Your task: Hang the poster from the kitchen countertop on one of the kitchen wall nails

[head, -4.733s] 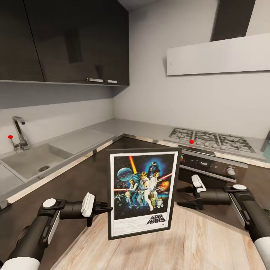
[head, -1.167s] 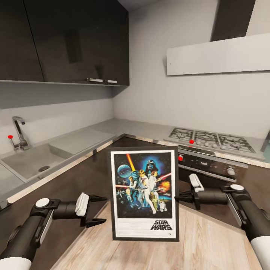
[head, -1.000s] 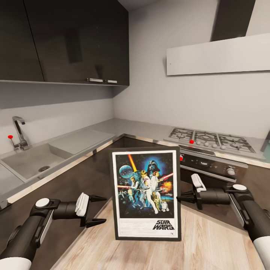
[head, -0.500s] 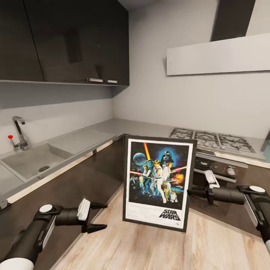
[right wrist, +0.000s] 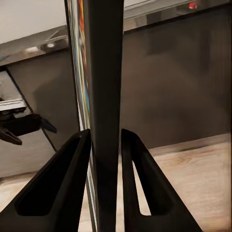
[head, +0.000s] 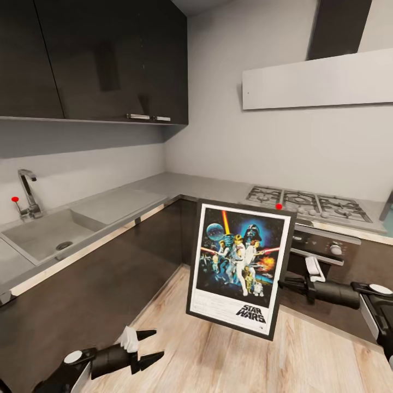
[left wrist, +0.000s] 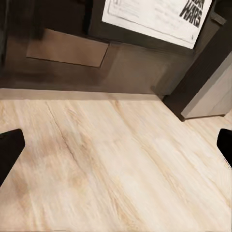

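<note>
Two grippers: right gripper (head: 285, 284) clamps the poster (head: 239, 265) before the hob (head: 305, 204); left gripper (head: 152, 345) gapes.

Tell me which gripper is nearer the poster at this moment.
Right. The right gripper is clamped on the poster at its side edge, one finger on each face. The left gripper hangs open, low over the wooden floor, apart from the poster.

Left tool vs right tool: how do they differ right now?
The left tool is open and empty, low over the wood floor; the right tool is shut on the poster edge, holding it up, tilted. The left sits lower than the right. Both have dark fingers.
</note>
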Controlling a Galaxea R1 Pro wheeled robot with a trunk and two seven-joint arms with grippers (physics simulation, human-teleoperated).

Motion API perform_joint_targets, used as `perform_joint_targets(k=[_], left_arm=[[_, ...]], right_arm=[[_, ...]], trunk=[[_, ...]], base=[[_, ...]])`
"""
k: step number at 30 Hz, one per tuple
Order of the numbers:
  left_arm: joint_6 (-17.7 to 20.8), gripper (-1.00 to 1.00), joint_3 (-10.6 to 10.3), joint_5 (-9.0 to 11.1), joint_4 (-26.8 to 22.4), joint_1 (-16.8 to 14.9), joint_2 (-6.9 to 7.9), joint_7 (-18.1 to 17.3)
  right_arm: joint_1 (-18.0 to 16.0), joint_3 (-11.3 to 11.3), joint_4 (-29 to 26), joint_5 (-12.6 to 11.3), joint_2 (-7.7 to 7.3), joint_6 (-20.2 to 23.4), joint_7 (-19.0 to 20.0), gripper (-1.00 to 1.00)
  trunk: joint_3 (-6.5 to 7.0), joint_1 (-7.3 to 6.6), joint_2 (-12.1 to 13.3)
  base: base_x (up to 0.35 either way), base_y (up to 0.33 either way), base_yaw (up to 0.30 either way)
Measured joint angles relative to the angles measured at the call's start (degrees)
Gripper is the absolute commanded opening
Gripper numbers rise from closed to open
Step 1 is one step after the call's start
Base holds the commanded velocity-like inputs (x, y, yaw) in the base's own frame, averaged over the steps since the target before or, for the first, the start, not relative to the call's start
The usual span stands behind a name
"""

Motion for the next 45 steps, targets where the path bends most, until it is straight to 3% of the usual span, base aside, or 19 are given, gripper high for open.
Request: perform_joint_targets(k=[4, 5, 7, 8, 11, 15, 19, 24, 27, 29, 32, 40, 45], left_arm=[[-5.05, 1.0, 1.66, 2.3, 9.45, 0.0, 1.57, 0.78], [-7.43, 1.0, 1.93, 3.34, 13.76, 0.01, 2.03, 1.84], [-9.03, 1.0, 2.14, 4.64, 16.68, 0.0, 2.25, 3.3], [-10.53, 1.0, 2.17, 6.29, 18.9, 0.0, 2.39, 4.72], [-12.71, 1.0, 2.41, 8.93, 21.47, 0.0, 2.59, 6.05], [-15.04, 1.0, 1.85, 12.95, 24.37, 1.61, 4.85, 7.52], [-15.31, 1.0, 2.02, 13.47, 24.7, 5.22, 6.01, 7.82], [-15.2, 1.0, 2.3, 13.67, 24.73, 6.29, 6.3, 7.96], [-15.17, 1.0, 2.24, 15.36, 24.73, 6.4, 6.42, 7.97], [-15.13, 1.0, 2.15, 17.73, 24.73, 6.44, 6.47, 7.92], [-15.07, 1.0, 2.12, 19.03, 24.73, 6.46, 6.54, 7.91], [-15.02, 1.0, 2.09, 19.86, 24.81, 6.56, 6.57, 7.94], [-15.01, 1.0, 2.04, 19.99, 24.78, 8.78, 6.59, 7.96]], right_arm=[[0.0, -0.03, 1.89, 0.02, 0.0, -1.03, -1.53, -1.0], [0.0, -0.01, 2.17, 0.04, 0.0, -1.19, -1.78, -1.0], [0.0, -0.01, 2.29, 0.08, 0.0, -1.26, -1.88, -1.0], [0.02, -0.02, 2.35, 0.12, 0.0, -1.31, -2.01, -1.0], [0.05, -0.05, 2.38, 0.16, 0.0, -1.31, -2.19, -1.0], [0.08, -0.1, 2.39, 0.2, -0.04, -1.17, -2.52, -1.0], [0.09, -0.09, 2.4, 0.21, -0.01, -1.19, -2.79, -1.0], [0.09, -0.06, 2.41, 0.21, 0.1, -1.21, -2.98, -1.0], [0.09, -0.03, 2.41, 0.21, 0.13, -1.21, -3.0, -1.0], [0.09, -0.01, 2.41, 0.21, 0.16, -1.21, -2.99, -1.0], [0.09, 0.0, 2.41, 0.21, 0.17, -1.21, -3.01, -1.0], [0.09, -0.04, 2.42, 0.23, 0.18, -1.21, -3.12, -1.0], [0.09, -0.01, 2.44, 0.25, 0.18, -1.11, -6.17, -1.0]], trunk=[[0.0, 0.0, 0.0], [-0.01, 0.0, 0.0], [0.0, 0.0, 0.0], [0.0, 0.0, 0.0], [0.0, 0.0, 0.0], [-0.01, 0.0, 0.0], [0.0, 0.0, 0.0], [0.0, 0.0, 0.0], [-0.07, 0.0, 0.0], [-0.2, 0.0, 0.0], [-0.44, 0.0, 0.0], [-1.16, 0.0, 0.0], [-1.62, 0.0, 0.0]], base=[[0.0, 0.0, 0.0], [0.0, 0.0, 0.0], [0.0, 0.0, 0.0], [0.0, 0.0, 0.0], [0.0, 0.0, 0.0], [0.0, 0.0, 0.0], [0.0, 0.0, 0.0], [0.0, 0.0, 0.0], [0.0, 0.0, 0.0], [0.0, 0.0, 0.0], [0.0, 0.0, 0.0], [0.0, 0.0, 0.0], [0.0, 0.0, 0.0]])
